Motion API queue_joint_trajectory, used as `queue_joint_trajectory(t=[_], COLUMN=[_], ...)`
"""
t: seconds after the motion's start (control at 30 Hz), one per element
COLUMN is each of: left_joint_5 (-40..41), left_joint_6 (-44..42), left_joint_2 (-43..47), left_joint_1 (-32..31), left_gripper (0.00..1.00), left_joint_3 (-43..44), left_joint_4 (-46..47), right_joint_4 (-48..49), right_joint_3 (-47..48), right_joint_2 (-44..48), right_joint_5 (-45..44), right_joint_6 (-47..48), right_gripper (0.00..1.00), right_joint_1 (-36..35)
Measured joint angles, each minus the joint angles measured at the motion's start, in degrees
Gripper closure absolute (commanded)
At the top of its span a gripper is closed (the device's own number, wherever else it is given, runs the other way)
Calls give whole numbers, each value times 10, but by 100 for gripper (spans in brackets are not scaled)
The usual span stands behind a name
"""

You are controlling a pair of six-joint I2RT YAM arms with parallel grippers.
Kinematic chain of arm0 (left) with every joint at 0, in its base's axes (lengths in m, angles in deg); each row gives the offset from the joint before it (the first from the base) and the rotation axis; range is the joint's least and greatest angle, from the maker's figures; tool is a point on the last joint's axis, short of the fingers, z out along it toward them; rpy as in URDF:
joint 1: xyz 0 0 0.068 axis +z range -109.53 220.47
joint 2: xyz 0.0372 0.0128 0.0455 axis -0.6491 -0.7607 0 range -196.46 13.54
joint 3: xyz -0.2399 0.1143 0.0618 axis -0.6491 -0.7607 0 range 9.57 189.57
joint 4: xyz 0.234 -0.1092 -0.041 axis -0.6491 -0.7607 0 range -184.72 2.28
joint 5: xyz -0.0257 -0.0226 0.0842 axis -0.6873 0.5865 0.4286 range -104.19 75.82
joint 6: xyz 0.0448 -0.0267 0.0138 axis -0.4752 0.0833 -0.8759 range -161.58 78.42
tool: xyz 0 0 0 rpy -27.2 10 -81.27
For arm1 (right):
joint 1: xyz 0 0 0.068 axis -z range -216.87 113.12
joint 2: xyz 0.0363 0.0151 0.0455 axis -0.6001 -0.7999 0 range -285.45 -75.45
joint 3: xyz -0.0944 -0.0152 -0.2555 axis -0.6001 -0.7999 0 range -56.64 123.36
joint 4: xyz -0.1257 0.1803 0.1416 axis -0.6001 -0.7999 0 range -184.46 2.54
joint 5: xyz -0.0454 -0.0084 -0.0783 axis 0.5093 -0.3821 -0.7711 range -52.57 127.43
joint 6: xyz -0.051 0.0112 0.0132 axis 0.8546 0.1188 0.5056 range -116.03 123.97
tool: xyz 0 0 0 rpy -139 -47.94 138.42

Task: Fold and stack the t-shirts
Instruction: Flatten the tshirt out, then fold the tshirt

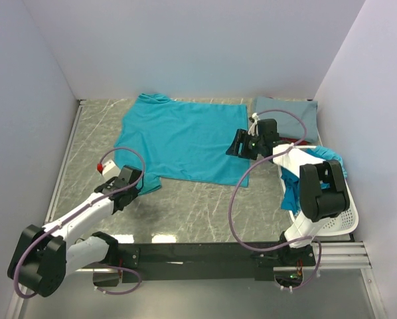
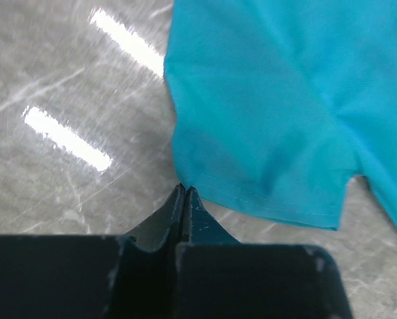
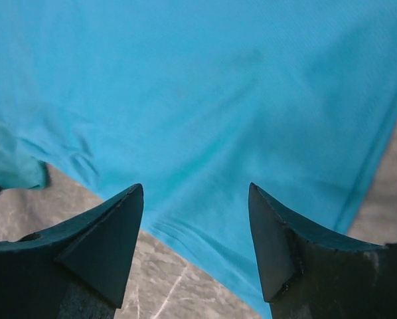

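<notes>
A teal t-shirt (image 1: 185, 136) is spread flat on the grey surface (image 1: 198, 199), a folded grey-blue t-shirt (image 1: 291, 116) laid near its far right corner. The left tool (image 2: 184, 194) is clenched on the near sleeve's hem; the right tool (image 3: 195, 193) is held released over the teal shirt's edge.

Teal t-shirt (image 1: 185, 136), grey-blue folded shirt (image 1: 291, 114), white perforated basket (image 1: 341, 224), grey marbled table (image 1: 192, 206)

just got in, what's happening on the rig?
A teal shirt lies spread flat on the table, not yet folded. The left gripper holds its sleeve, jaws shut; the right gripper hovers over its hem, jaws open. A folded grey-blue shirt lies at the back, more teal cloth in the basket.
</notes>
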Motion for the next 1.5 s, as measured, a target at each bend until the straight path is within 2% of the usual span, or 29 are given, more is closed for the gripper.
queue_joint_trajectory(t=[0.3,0.47,0.67,1.13,1.5], left_joint_5=[6,-10,-28,-38,-38], left_joint_6=[-68,-94,-116,-120,-121], left_joint_2=[43,57,50,45,42], left_joint_1=[0,0,0,0,0], left_gripper=[99,99,99,99,99], left_joint_3=[-16,-36,-39,-39,-39], left_joint_4=[57,92,112,124,124], right_joint_4=[-71,-119,-146,-129,-116], right_joint_3=[-88,-134,-147,-186,-180], right_joint_2=[71,133,191,155,137], right_joint_5=[-122,-169,-199,-188,-199], right_joint_6=[-21,-35,-45,-50,-50], right_gripper=[29,29,31,38,43], right_joint_1=[-37,-42,-42,-42,-42])
